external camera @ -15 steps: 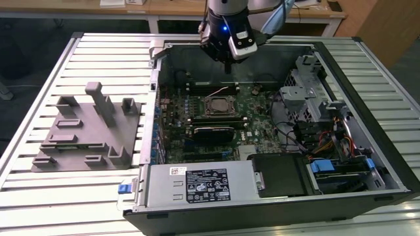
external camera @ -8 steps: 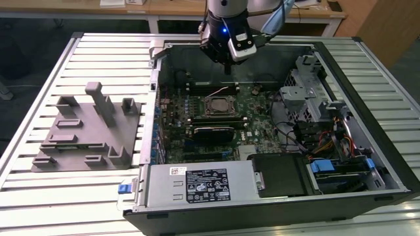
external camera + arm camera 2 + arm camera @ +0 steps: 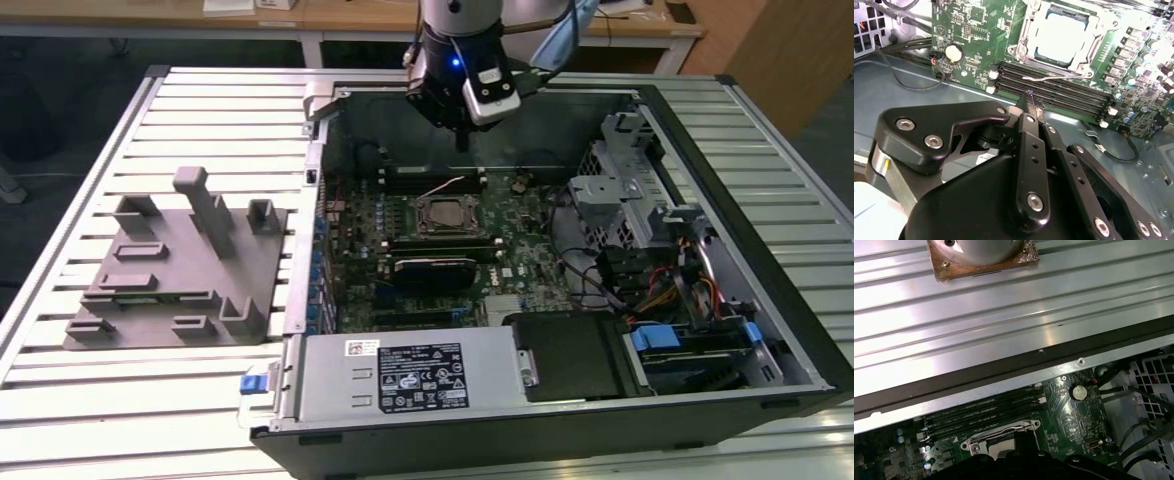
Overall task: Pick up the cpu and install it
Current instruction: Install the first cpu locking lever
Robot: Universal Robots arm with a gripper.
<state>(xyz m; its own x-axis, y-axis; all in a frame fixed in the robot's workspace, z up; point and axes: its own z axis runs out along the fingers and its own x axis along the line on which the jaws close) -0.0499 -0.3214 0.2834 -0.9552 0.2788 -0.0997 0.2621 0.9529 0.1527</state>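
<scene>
flat inside its socket (image 3: 1061, 37) lies cpu (image 3: 1060, 31).

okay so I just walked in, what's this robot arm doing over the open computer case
The arm's gripper hangs inside the open computer case, above the far end of the motherboard near the memory slots. Its fingers are closed together with nothing between them. The cpu already sits in the socket on the board, its shiny top facing up, well clear of the gripper. The grey fixture block lies on the table at the exterior view's left, outside the case.
</scene>
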